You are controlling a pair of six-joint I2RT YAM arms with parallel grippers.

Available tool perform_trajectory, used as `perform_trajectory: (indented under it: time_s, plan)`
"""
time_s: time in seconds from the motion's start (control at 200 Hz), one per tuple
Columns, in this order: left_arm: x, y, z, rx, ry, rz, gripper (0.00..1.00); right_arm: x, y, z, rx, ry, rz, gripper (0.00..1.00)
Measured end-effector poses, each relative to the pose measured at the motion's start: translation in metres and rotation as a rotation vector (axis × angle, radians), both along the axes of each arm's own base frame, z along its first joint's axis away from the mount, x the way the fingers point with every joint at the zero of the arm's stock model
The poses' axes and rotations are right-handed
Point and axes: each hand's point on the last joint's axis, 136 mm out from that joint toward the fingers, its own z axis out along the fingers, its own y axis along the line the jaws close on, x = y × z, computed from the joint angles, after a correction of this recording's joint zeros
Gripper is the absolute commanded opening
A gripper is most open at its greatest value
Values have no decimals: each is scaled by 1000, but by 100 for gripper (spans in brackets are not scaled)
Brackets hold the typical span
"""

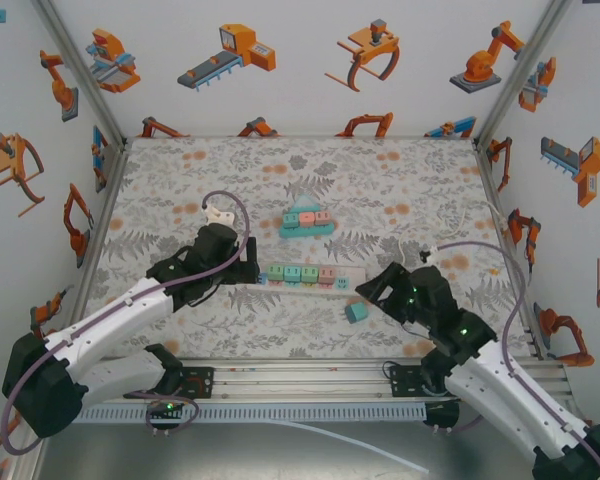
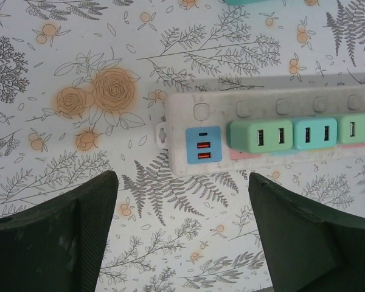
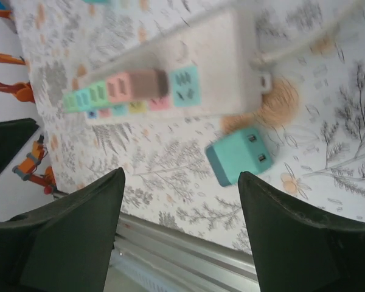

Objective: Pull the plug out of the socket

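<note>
Right gripper (image 3: 181, 182) parted — plug (image 3: 238, 155) apparently loose beside socket (image 3: 213, 61)

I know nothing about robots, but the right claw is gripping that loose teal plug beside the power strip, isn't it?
Not quite. The loose teal plug does sit beside the power strip, but the right gripper is not gripping it. Its jaws stand open with nothing between them, and the plug lies by itself on the table. The right wrist view shows this.
</note>
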Motion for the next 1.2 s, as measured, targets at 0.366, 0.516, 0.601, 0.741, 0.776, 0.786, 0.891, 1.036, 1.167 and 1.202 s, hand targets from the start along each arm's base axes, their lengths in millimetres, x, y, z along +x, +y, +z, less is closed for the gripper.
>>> perform_trajectory:
  time_s: [0.366, 0.516, 0.601, 0.741, 0.776, 0.786, 0.891, 1.036, 1.167, 1.202]
  plan:
    - [2, 4, 0, 15, -11, 21, 81, 42, 50, 54, -439, -396, 467, 78]
    - [4, 7, -4, 33, -14, 36, 81, 35, 70, 55, -587, -596, 730, 81]
    - [6, 7, -9, 47, -11, 44, 81, 29, 79, 56, -652, -708, 853, 82]
    - [9, 6, -13, 55, -10, 49, 81, 23, 93, 44, -712, -811, 1026, 82]
    - [10, 5, -12, 51, -13, 48, 81, 23, 96, 36, -719, -814, 1067, 82]
    - [10, 5, -12, 48, -15, 48, 81, 23, 97, 35, -720, -815, 1077, 81]
    - [15, 3, -13, 32, -15, 51, 81, 24, 104, 8, -739, -786, 1188, 79]
    - [22, 4, -28, 26, 31, 68, 81, 29, 115, -12, -739, -765, 1287, 76]
    - [24, 0, -45, 11, 75, 65, 79, 35, 127, -17, -718, -778, 1342, 67]
    - [23, -1, -50, 10, 88, 62, 78, 36, 130, -19, -714, -780, 1354, 64]
